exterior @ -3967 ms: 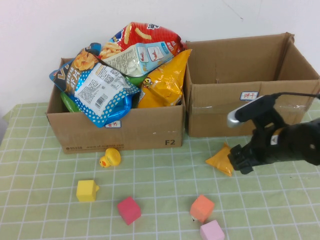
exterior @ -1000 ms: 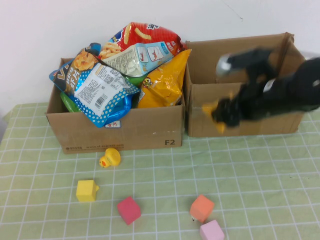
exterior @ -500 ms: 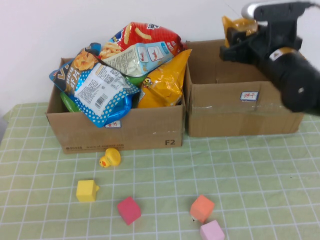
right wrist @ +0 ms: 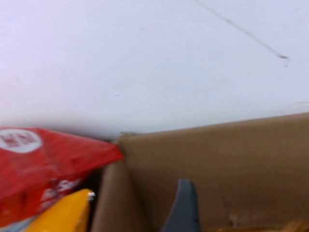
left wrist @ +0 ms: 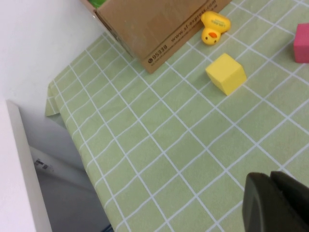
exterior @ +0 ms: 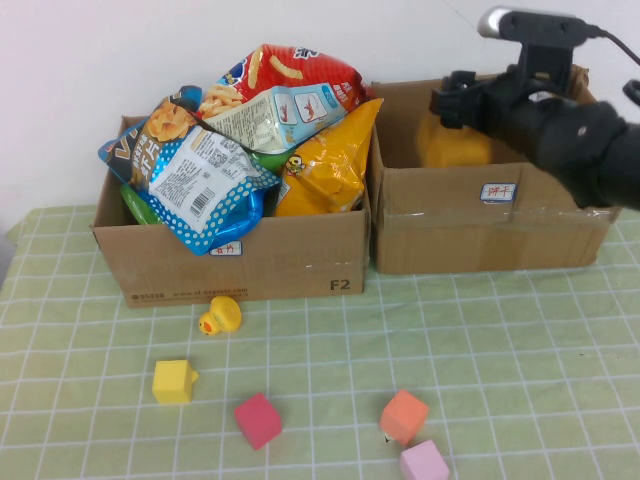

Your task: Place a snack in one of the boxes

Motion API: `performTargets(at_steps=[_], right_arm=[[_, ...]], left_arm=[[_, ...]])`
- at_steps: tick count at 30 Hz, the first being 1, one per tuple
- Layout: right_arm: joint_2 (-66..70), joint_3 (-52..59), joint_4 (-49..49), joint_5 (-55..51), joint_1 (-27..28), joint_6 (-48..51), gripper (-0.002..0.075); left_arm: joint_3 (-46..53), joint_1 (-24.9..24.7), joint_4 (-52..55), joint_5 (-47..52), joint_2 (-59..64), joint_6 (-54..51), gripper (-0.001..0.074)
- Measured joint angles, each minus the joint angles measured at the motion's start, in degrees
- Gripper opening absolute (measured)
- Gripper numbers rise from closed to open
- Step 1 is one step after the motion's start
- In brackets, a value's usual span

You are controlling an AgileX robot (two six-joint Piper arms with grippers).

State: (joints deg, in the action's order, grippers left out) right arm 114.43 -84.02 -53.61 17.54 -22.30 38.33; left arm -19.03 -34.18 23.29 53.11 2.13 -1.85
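A yellow snack bag (exterior: 452,142) is falling into the right cardboard box (exterior: 480,235), at its left end. My right gripper (exterior: 452,100) hovers just above the bag, over the box, and is open with nothing in it. In the right wrist view one dark finger (right wrist: 186,208) shows against the box's inner wall (right wrist: 231,159). The left box (exterior: 250,265) is piled high with snack bags (exterior: 270,110). My left gripper (left wrist: 277,193) is shut and empty, well above the green checked cloth, and is out of the high view.
On the cloth in front of the boxes lie a yellow duck (exterior: 220,316), a yellow cube (exterior: 174,381), a red cube (exterior: 259,420), an orange cube (exterior: 404,415) and a pink cube (exterior: 424,462). The table's left edge (left wrist: 58,111) is near my left gripper.
My right gripper lifted the yellow bag off the cloth, carried it up over the right box and let it go. The bag is dropping into the box.
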Motion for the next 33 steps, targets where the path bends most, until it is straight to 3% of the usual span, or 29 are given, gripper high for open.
performTargets(at_steps=[9, 12, 20, 23, 28, 33], right_arm=[[-0.37, -4.67, -15.72, -10.54, 0.22, 19.1, 0.058], [-2.33, -4.67, -20.2, -16.14, 0.22, 22.78, 0.0547], [-13.87, -4.8, -19.87, -28.08, 0.22, 29.37, 0.0109], [-17.8, -4.8, -16.23, -33.43, 0.22, 30.43, 0.0036], [-23.4, -5.0, -2.47, -45.19, 0.22, 23.76, 0.0009], [-28.04, -5.08, 32.41, -58.23, 0.22, 0.41, 0.0008]], left_arm=[[0.15, 0.0, 0.0, 0.0, 0.0, 0.0, -0.0001], [0.15, 0.0, 0.0, 0.0, 0.0, 0.0, -0.0001], [0.15, 0.0, 0.0, 0.0, 0.0, 0.0, -0.0001], [0.15, 0.0, 0.0, -0.11, 0.0, 0.0, -0.0001], [0.15, 0.0, 0.0, -0.2, 0.0, 0.0, -0.0001], [0.15, 0.0, 0.0, -0.2, 0.0, 0.0, -0.0001]])
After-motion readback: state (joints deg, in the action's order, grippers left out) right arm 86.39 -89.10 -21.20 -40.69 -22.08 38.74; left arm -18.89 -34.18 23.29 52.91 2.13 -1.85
